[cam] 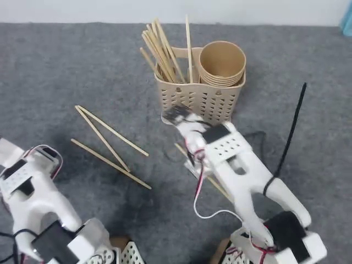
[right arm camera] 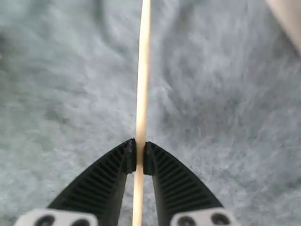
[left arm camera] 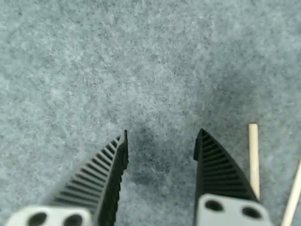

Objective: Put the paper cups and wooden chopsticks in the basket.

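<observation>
A beige perforated basket [cam: 203,102] stands at the back, holding stacked paper cups [cam: 223,63] and a bunch of wooden chopsticks [cam: 162,52]. My right gripper [right arm camera: 139,143] is shut on one chopstick [right arm camera: 142,70] just above the carpet; in the high view that arm [cam: 225,146] hangs right in front of the basket, with the chopstick [cam: 220,190] running under it. Three loose chopsticks [cam: 110,164] lie on the carpet to the left. My left gripper [left arm camera: 162,134] is open over bare carpet, beside a chopstick end [left arm camera: 253,150]; its arm [cam: 27,187] sits at the front left.
Grey carpet covers the whole table. A black cable [cam: 291,132] rises to the right of the right arm, and a red and white wire [cam: 201,187] loops below it. A pale corner of the basket [right arm camera: 288,14] shows in the right wrist view.
</observation>
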You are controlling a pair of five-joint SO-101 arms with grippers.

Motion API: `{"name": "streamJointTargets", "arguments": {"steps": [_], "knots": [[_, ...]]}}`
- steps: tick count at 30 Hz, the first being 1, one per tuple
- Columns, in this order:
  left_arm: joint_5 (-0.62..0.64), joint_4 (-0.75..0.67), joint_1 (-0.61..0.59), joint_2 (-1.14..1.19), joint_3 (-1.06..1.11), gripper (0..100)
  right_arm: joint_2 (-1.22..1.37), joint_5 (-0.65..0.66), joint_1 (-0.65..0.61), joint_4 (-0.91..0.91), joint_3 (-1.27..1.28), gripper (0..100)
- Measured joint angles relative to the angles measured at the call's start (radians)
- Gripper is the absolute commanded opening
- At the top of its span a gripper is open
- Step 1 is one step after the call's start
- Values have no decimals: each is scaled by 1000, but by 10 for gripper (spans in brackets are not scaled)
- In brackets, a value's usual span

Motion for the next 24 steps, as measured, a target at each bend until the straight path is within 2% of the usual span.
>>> {"name": "streamJointTargets", "arguments": {"steps": [2, 7, 9, 12, 20, 24], "knots": [[0, 0, 0, 0, 0, 218, 0, 0, 23, -21, 43, 49], [0, 0, 0, 0, 0, 218, -14, 0, 38, -29, 46, 248], [0, 0, 0, 0, 0, 218, -18, 0, 38, -38, 46, 288], [0, 0, 0, 0, 0, 218, -18, 2, 40, -64, 46, 272], [0, 0, 0, 0, 0, 218, -18, 5, 21, -227, 46, 128], [0, 0, 0, 0, -2, 218, -18, 6, -11, -328, 46, 136]]}}
